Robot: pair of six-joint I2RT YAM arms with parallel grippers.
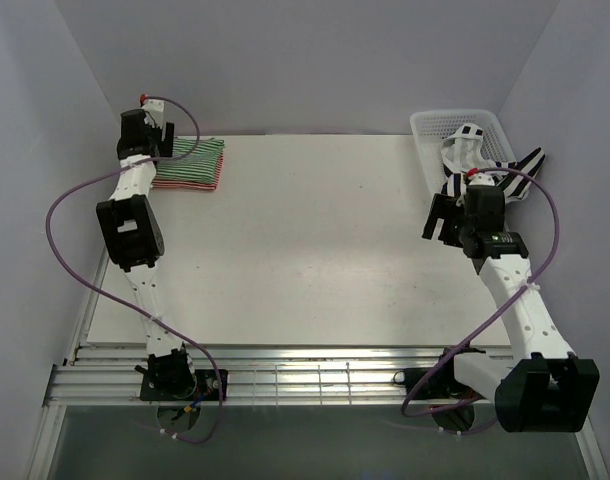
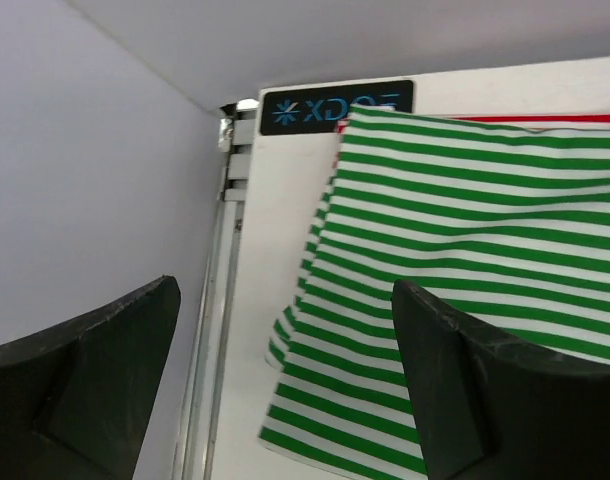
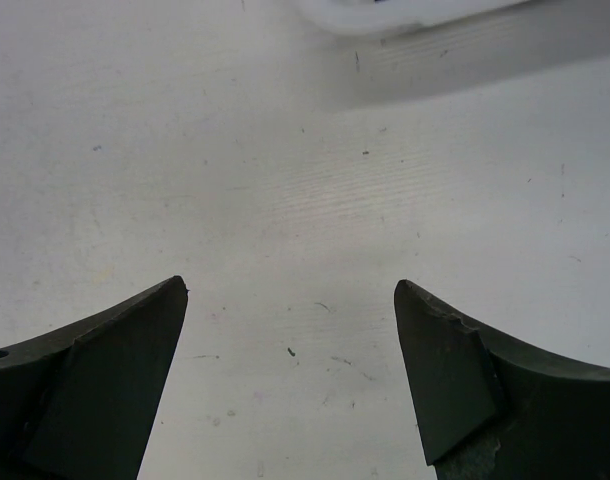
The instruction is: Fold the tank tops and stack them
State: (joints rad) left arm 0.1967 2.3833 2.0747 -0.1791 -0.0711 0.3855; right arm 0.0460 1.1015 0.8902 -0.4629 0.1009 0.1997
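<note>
Sitting in the upper left of the top view, the green-and-white top [image 1: 197, 155] lies folded flat on the red-and-white top [image 1: 185, 184], so two tops already make a neat pile on the table [image 1: 315, 230]. The left gripper [image 2: 285, 285] hangs over the pile's left edge with its fingers spread wide and nothing in them. I think it is there because this fold is done. In the upper right, the black-and-white top [image 1: 463, 150] lies crumpled in the basket [image 1: 425, 125], and part of it seems to hang over the rim. The right gripper [image 1: 440, 220] hovers over the table near the basket, fingers wide apart and empty, likely ready to fetch that last top.
</note>
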